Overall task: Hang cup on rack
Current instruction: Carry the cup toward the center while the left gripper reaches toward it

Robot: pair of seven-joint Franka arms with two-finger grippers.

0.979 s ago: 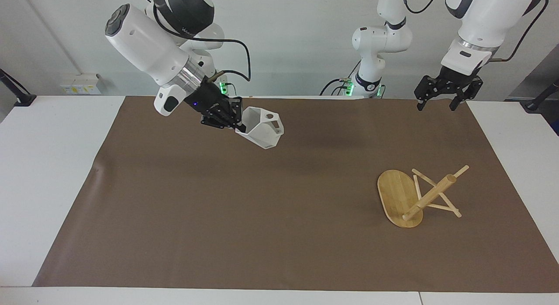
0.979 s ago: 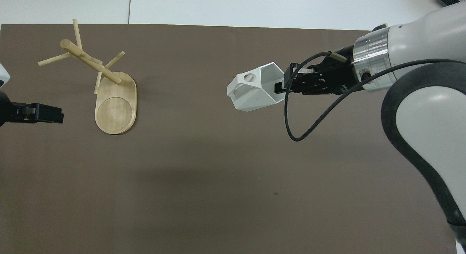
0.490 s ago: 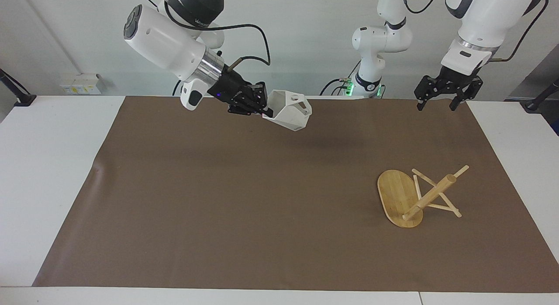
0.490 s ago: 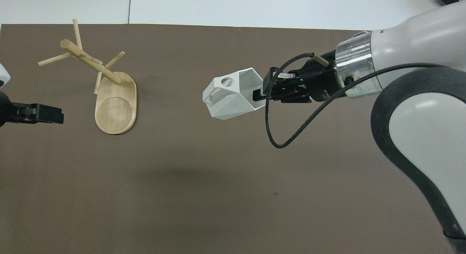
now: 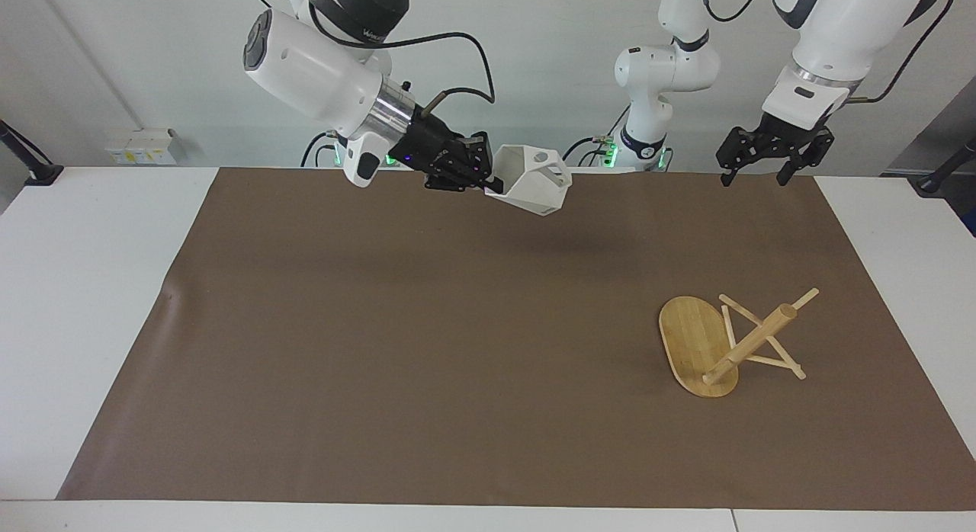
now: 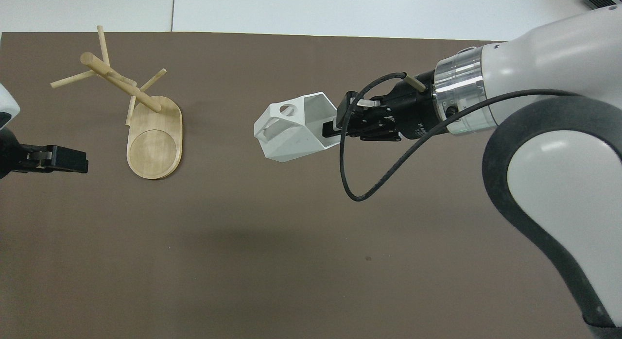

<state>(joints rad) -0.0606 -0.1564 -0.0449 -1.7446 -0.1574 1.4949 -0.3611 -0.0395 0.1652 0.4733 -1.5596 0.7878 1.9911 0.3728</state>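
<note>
My right gripper [image 5: 494, 184] is shut on the rim of the white faceted cup [image 5: 535, 183] and holds it tipped on its side in the air over the middle of the mat. The handle with its round hole faces up. The overhead view shows the cup [image 6: 290, 135] and the right gripper [image 6: 334, 129] over the middle of the mat. The bamboo rack [image 5: 751, 340] stands on its oval base [image 5: 688, 340] toward the left arm's end, apart from the cup; it also shows in the overhead view [image 6: 121, 82]. My left gripper [image 5: 751, 180] hangs open and empty over the mat's corner, waiting.
A brown mat [image 5: 427, 349] covers most of the white table [image 5: 84, 288]. The left gripper's tip [image 6: 73, 159] shows beside the rack's base [image 6: 154, 144] in the overhead view, apart from it.
My right gripper has carried the cup up and toward the left arm's end, closer to the rack. The left gripper has shifted slightly. The rack has not moved.
</note>
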